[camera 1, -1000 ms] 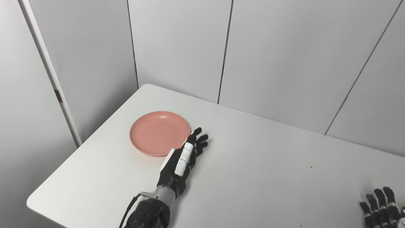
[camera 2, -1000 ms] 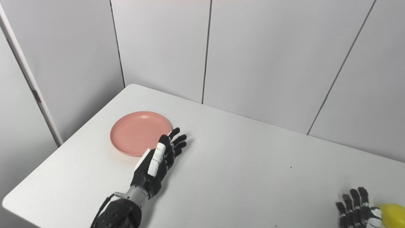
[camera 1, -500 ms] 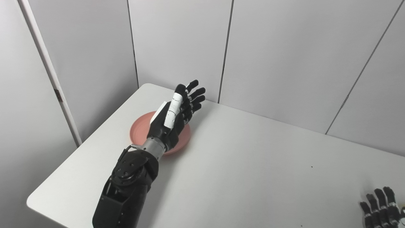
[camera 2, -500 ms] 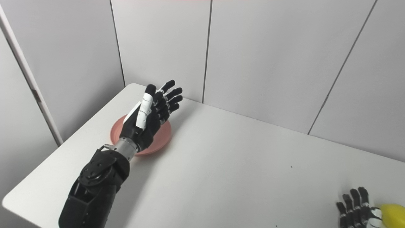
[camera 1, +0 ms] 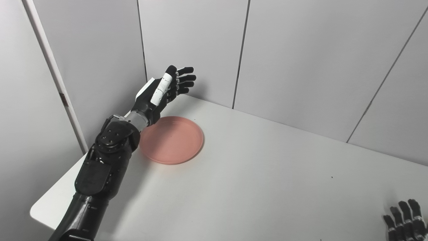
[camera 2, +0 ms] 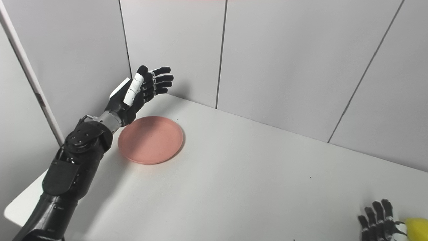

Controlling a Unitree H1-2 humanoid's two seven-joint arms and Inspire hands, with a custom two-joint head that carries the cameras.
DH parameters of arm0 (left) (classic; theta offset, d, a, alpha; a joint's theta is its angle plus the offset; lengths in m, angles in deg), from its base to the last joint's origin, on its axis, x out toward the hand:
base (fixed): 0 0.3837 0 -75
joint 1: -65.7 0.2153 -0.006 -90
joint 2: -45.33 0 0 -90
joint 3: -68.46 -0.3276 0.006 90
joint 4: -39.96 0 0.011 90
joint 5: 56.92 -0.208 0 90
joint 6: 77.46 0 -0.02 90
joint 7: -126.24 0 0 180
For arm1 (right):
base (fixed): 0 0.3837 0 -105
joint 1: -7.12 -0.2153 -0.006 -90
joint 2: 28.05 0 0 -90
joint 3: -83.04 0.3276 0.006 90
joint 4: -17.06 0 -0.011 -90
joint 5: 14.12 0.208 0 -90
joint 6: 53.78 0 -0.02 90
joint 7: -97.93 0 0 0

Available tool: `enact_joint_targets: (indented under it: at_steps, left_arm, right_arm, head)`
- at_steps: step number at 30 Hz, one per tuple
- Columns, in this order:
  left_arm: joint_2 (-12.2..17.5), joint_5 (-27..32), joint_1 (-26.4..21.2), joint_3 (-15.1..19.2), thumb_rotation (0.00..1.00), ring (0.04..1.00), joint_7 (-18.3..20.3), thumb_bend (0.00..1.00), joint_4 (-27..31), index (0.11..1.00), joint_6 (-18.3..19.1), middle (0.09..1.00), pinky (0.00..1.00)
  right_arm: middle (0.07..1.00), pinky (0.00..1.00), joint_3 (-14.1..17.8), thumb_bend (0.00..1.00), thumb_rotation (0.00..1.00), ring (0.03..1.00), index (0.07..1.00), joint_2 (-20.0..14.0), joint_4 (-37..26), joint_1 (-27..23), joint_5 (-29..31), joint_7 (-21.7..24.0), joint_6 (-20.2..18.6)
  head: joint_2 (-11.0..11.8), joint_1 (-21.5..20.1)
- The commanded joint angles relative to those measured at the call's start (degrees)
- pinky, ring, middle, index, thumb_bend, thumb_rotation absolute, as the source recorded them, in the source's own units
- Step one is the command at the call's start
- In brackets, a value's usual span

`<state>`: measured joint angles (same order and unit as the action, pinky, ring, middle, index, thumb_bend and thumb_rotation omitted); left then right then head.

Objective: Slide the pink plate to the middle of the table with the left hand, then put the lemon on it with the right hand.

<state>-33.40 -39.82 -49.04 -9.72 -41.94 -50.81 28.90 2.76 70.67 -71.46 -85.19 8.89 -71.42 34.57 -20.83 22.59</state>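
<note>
Lighting: bright, even, diffuse; appears to come from overhead, no single hard source seen. White table and grey wall panels read pale, with low contrast between them. Shadows soft-edged: a broad faint one on the table beside the left arm, a dim one under the left hand across the pink plate. Slight sheen on the plate rim, no blown glare. Focus sharp across both views; no motion blur. Panel seams stay straight to the edges. Right hand and lemon cropped at the frame bottom.
</note>
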Motion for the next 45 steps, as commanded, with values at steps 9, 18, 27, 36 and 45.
enact_joint_targets:
  at_steps: [9,18,27,36,45]
  left_arm:
    - [5.0,2.6,-7.0,4.1,0.95,0.747,5.4,1.0,-13.6,0.78,-7.8,0.767,0.72]
    - [5.1,3.6,-7.9,7.6,0.94,0.749,6.0,1.0,-23.8,0.797,-12.4,0.753,0.72]
    - [4.9,3.8,-8.4,9.1,0.92,0.768,6.3,1.0,-33.2,0.811,-17.2,0.762,0.75]
    - [4.5,3.7,-7.6,8.9,0.92,0.773,6.3,1.0,-38.6,0.84,-20.4,0.772,0.74]
    - [4.2,3.8,-8.0,8.0,0.96,0.785,7.7,1.0,-42.7,0.856,-22.4,0.79,0.75]
  right_arm:
    - [1.0,1.0,-0.4,0.9,0.96,1.0,1.0,0.6,3.4,3.7,-0.6,0.4,0.3]
    - [1.0,1.0,-0.3,0.9,0.95,1.0,1.0,0.6,3.4,3.7,0.0,0.7,0.2]
    - [1.0,1.0,-0.2,0.91,0.95,1.0,1.0,0.4,3.5,3.7,-0.3,0.5,0.2]
    - [0.977,1.0,0.1,0.92,0.91,0.991,0.968,0.5,3.3,4.0,0.7,0.7,-0.3]
    - [0.974,1.0,0.0,0.94,0.9,0.99,0.964,0.9,2.3,4.4,0.5,-0.1,-0.8]
  head:
    - [0.0,0.0]
    - [-0.3,0.1]
    - [-0.4,0.2]
    - [-1.1,-0.2]
    - [-1.4,-0.5]
